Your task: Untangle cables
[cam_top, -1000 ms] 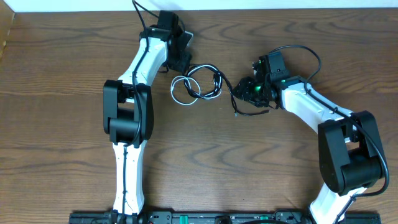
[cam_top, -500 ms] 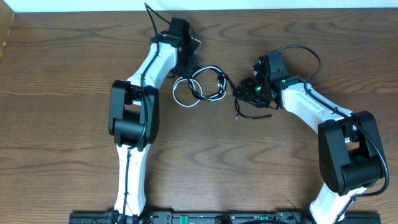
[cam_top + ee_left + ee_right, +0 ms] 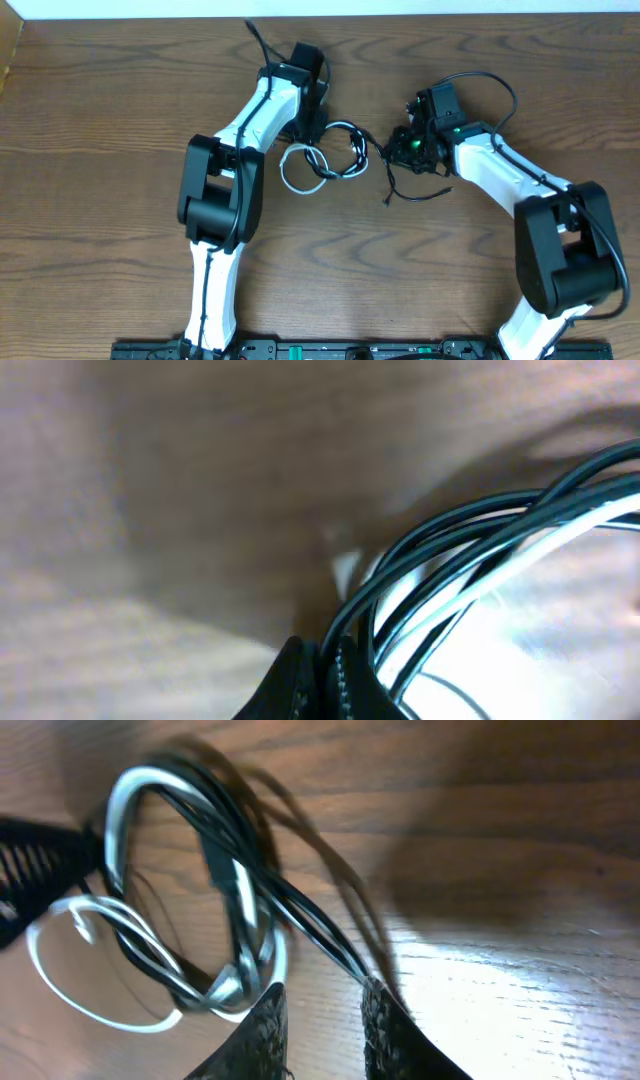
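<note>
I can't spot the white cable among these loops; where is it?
Overhead view: the white cable lies looped with the black cable, far centre, between the left gripper and right gripper, nearer the left.

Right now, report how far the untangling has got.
Done: nothing; the thin black cord and thin white cord lie looped together. In hand: left hand shut on both strands; right hand open at the black strands. Left: pull them apart.

left gripper [image 3: 318, 676]: clamped on cables [image 3: 470, 545] | black, white strands | table [image 3: 150, 510] blurred
</note>
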Tool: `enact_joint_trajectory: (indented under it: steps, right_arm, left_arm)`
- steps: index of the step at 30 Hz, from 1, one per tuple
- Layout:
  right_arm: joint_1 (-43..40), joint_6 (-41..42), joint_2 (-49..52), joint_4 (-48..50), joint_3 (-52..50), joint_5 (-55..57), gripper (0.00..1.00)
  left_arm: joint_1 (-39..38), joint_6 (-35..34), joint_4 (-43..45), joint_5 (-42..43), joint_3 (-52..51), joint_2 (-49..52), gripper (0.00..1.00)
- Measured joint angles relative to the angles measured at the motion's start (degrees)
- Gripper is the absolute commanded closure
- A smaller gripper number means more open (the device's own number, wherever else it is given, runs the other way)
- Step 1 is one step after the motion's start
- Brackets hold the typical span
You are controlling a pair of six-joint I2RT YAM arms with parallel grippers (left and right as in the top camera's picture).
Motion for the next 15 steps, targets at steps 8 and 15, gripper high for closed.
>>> enact_joint_trajectory:
  steps: [8, 15]
  right_arm:
    - [0.0, -2.9, -10.8, 1.2, 0.0, -3.1, 0.67]
    - [0.0, -2.4, -12.3, 1.0, 0.0, -6.3, 0.64]
  left_arm:
    - [-0.1, -3.6, -0.7, 16.1, -0.9, -14.3, 0.93]
    - [-0.9, -3.8, -0.8, 23.4, -0.2, -23.1, 0.93]
